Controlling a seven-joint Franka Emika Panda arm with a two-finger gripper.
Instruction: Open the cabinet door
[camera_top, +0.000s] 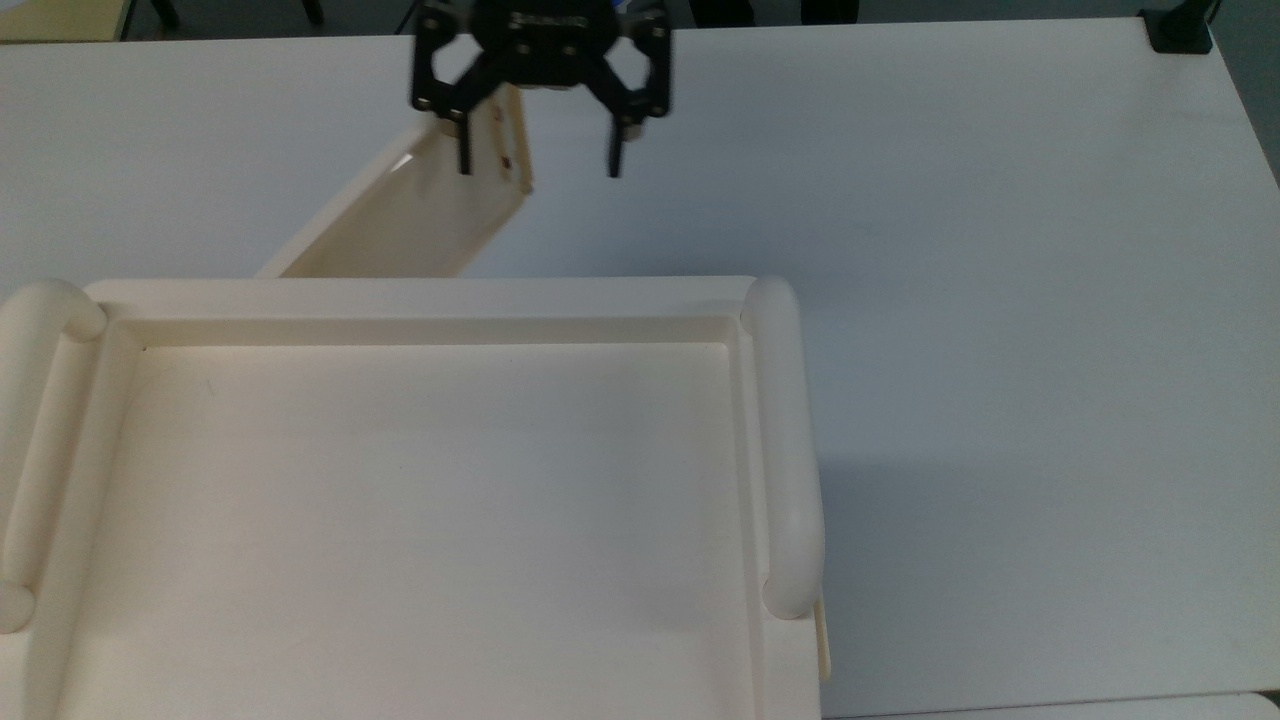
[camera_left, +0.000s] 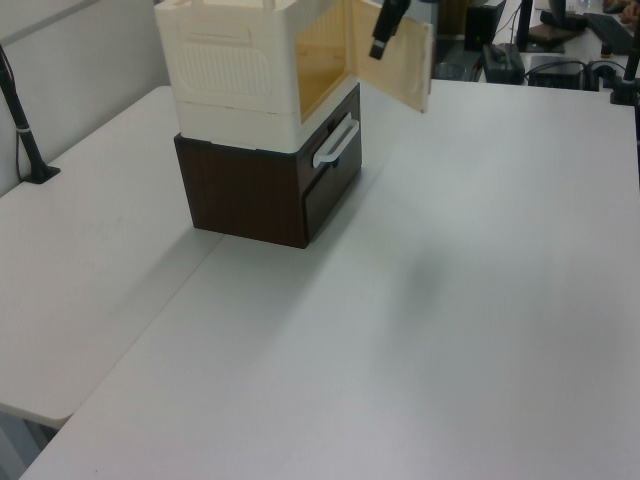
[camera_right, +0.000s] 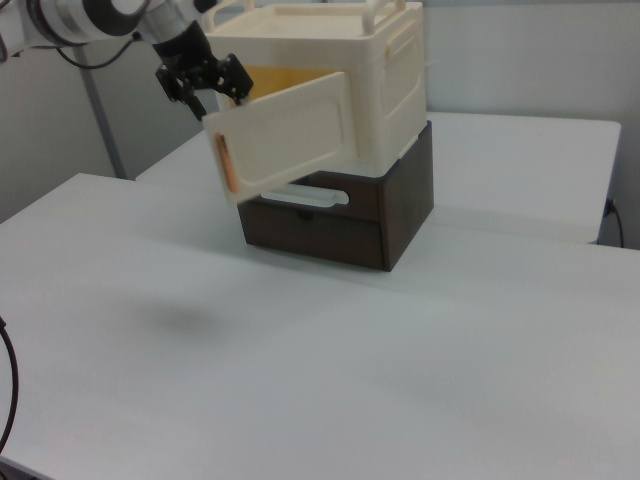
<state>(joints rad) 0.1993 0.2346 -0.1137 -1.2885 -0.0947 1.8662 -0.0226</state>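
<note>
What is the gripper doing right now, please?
Gripper: open, holding nothing, one finger behind the free edge of the cabinet door.

The cabinet (camera_right: 330, 90) sits on a drawer unit (camera_right: 345, 215); its cabinet door (camera_right: 285, 135) swings outward.

Cabinet (camera_top: 400, 480): cut by the top view's left and bottom edges. Gripper (camera_top: 537, 165): motion-blurred there.

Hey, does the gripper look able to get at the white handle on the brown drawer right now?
Probably yes. The gripper is open at the free edge of the cabinet door, up high. The handle sits lower, facing bare table, though the half-open door partly overhangs it.
</note>
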